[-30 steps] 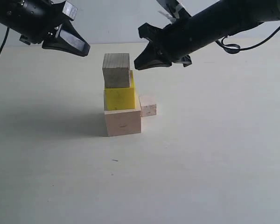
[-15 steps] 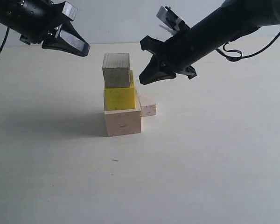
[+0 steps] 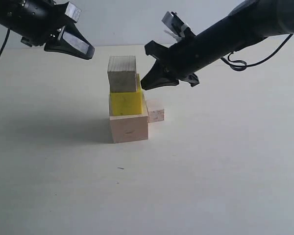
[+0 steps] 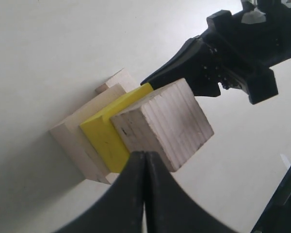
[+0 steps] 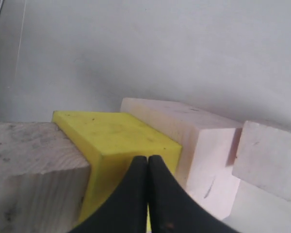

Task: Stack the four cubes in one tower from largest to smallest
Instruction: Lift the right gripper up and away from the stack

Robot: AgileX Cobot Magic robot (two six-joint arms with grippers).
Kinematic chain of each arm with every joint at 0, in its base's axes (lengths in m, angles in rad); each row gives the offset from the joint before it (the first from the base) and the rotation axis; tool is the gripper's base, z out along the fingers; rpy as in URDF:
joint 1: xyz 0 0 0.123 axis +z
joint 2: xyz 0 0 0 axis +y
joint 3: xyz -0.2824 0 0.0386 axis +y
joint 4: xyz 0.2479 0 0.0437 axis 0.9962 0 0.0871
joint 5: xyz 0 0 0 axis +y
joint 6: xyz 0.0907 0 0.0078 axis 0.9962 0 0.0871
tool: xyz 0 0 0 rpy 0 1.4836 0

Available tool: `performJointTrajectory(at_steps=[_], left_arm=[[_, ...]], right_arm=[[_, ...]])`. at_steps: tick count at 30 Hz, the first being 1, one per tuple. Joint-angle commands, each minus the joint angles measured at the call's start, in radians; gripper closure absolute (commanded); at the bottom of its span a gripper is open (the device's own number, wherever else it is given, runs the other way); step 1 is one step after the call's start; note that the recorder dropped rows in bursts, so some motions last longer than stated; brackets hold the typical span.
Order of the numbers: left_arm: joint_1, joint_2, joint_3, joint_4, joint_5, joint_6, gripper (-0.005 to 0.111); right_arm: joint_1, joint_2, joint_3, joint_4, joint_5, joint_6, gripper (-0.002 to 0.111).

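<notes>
Where stacked, centre: large pale wooden cube (image 3: pixel 129 128), bright yellow cube (image 3: pixel 126 102), small greyish wooden cube (image 3: pixel 122 73) topmost.
Smallest wooden cube (image 3: pixel 155 110): right of base.
Left claw (image 3: pixel 88 50): upper left, closed tight, empty.
Right claw (image 3: pixel 144 83): closed tight, empty, beside yellow cube.

Three stacked cubes (image 4: pixel 160 126) (yellow cube (image 4: pixel 104 138) between)

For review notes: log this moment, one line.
stacked: large cube, yellow cube, small cube; smallest cube: on table; left claw: shut; right claw: shut, by yellow cube

A pale off-white counter (image 3: pixel 225 176) is spreading across the scene, carrying a tiny dark speck (image 3: pixel 120 168); a light wall (image 3: pixel 122 22) is rising behind.
</notes>
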Motion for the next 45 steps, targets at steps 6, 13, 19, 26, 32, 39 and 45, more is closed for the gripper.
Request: performJointTrajectory(at_steps=[6, 13, 19, 26, 32, 39, 45], left_arm=[[0.000, -0.008, 0.001, -0.013, 0.005, 0.009, 0.107], [0.000, -0.008, 0.001, -0.013, 0.003, 0.008, 0.107], [0.000, -0.008, 0.001, -0.013, 0.007, 0.008, 0.107], [0.000, -0.008, 0.001, -0.013, 0.011, 0.008, 0.107], [0.000, -0.008, 0.001, -0.011, 0.010, 0.002, 0.107], [0.000, -0.008, 0.001, -0.011, 0.010, -0.014, 0.107], [0.000, -0.008, 0.003, -0.002, 0.010, 0.024, 0.107]], right_arm=[[-0.005, 0.001, -0.003, 0.035, -0.002, -0.037, 0.108], [-0.005, 0.001, -0.003, 0.042, -0.002, -0.055, 0.108], [-0.005, 0.001, -0.003, 0.042, 0.002, -0.055, 0.108], [-0.005, -0.001, -0.003, 0.008, 0.002, -0.031, 0.108], [-0.005, -0.037, -0.003, -0.023, -0.003, -0.024, 0.108], [-0.008, -0.147, -0.003, -0.224, -0.072, 0.072, 0.108], [-0.008, -0.232, -0.003, -0.415, -0.006, -0.044, 0.108]])
